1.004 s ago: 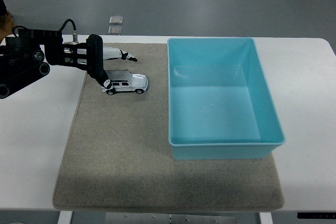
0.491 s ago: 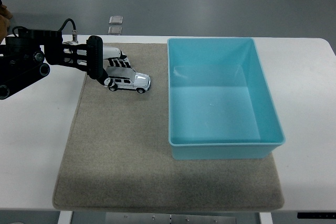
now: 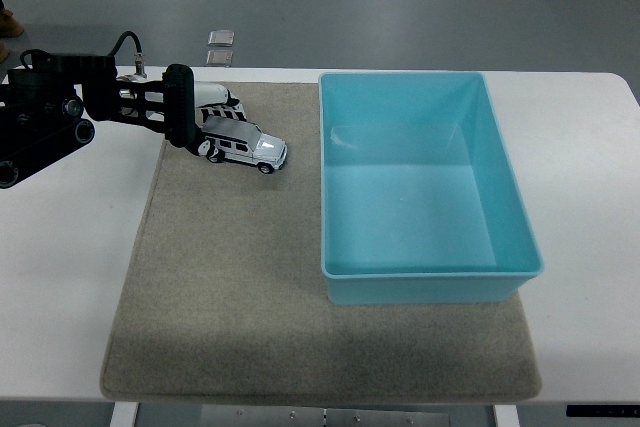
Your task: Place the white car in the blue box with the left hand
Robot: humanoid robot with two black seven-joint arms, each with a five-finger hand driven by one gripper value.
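Note:
A small white toy car (image 3: 247,147) is over the far left part of the grey mat (image 3: 240,277), nose tilted down to the right, its rear end raised. My left hand (image 3: 207,127) comes in from the left edge and is shut on the car's rear, fingers on its far side and thumb on its near side. The blue box (image 3: 420,187), open and with nothing inside, stands on the mat to the right of the car, less than half a car's length away. My right arm does not show.
The mat lies on a white table (image 3: 590,167). Two small clear blocks (image 3: 221,47) lie on the floor beyond the table's far edge. A shoe (image 3: 8,23) shows at the far left.
My left hand closed on the car and lifted its rear end. The car went from flat on the mat to tilted, shifting slightly right and up.

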